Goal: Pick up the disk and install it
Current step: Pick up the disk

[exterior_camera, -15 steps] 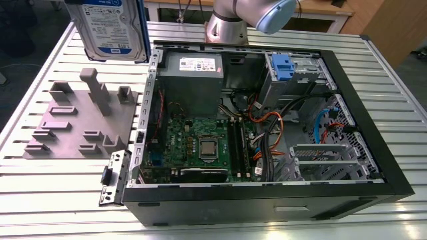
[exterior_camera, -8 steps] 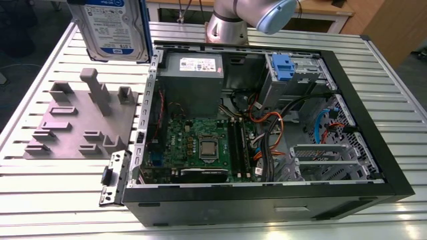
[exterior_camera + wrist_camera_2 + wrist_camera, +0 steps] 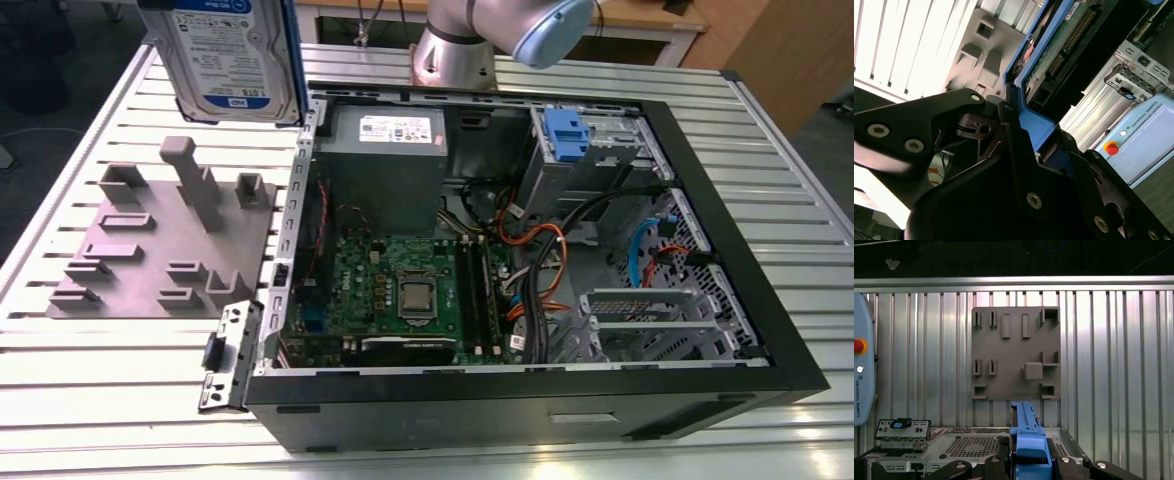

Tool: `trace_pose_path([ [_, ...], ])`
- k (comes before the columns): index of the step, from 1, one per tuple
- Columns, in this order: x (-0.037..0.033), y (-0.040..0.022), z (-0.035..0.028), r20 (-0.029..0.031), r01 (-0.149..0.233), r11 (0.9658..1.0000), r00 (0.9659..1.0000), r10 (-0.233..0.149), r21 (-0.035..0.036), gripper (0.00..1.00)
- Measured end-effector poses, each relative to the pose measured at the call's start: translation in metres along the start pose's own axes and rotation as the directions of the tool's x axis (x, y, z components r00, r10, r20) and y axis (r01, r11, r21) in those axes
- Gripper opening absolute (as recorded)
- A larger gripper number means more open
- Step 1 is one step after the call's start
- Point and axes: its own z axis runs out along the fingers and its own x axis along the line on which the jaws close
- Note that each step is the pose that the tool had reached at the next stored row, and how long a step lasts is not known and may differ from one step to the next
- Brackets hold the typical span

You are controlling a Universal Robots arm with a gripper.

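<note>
Disk installation, carrying stage. The disk [image 3: 220, 60] hangs on edge in the air at the exterior view's upper left, label face toward that camera. It is clear of the ribbed tabletop [image 3: 80, 400], raised near the far side of the grey fixture plate [image 3: 160, 240] and just outside the wall of the open computer case [image 3: 534, 250].

The hand [image 3: 1029, 462] is clamped on the disk. In the first wrist view its black fingers [image 3: 999, 460] press from both sides on the blue plastic tab, and the blue side rail of the disk [image 3: 1026, 422] runs straight out from between them, edge-on, with the fixture plate [image 3: 1015, 352] beyond. In the second wrist view the hand [image 3: 1021, 125] grips the same blue end, and the green circuit-board face of the disk [image 3: 1064, 45] extends away from it.

Progress, as judged from the layout: the pick-up is complete, since the disk is carried wholly by the hand and touches nothing else. The installation is not yet done. The disk lies outside the case, well apart from the drive cage with its blue latch [image 3: 567, 135] at the far corner, and separated from it by the power supply [image 3: 384, 150]. Which bay is meant to receive it cannot be told. The arm [image 3: 467, 40] rises behind the case
</note>
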Motion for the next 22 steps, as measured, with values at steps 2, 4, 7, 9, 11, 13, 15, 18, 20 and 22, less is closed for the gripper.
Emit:
trace_pose_path([
  [2, 0.0000, -0.0005, 0.0000, 0.0000, 0.000, 1.0000, 1.0000, 0.000, 0.0000, 0.36],
  [4, 0.0000, -0.0008, 0.0000, 0.0000, 0.000, 1.0000, 1.0000, 0.000, -0.0001, 0.36],
  [7, 0.0000, -0.0012, 0.0000, 0.0001, 0.000, 1.0000, 1.0000, 0.000, 0.0000, 0.36],
  [9, -0.0001, -0.0016, 0.0000, 0.0000, 0.000, 1.0000, 1.0000, 0.000, 0.0000, 0.36],
  [11, -0.0001, -0.0047, 0.0000, 0.0000, 0.000, 1.0000, 1.0000, 0.000, 0.0000, 0.36],
  [13, -0.0001, -0.0048, 0.0000, 0.0000, 0.000, 1.0000, 1.0000, 0.000, 0.0000, 0.36],
  [15, -0.0001, -0.0048, 0.0000, 0.0000, 0.000, 1.0000, 1.0000, 0.000, 0.0000, 0.36],
  [18, -0.0001, -0.0048, 0.0000, 0.0000, 0.000, 1.0000, 1.0000, 0.000, 0.0000, 0.36],
  [20, -0.0001, -0.0057, 0.0000, 0.0000, 0.000, 1.0000, 1.0000, 0.000, 0.0000, 0.36],
  [22, -0.0002, -0.0072, -0.0001, 0.0000, 0.000, 1.0000, 1.0000, 0.000, 0.0000, 0.36],
])
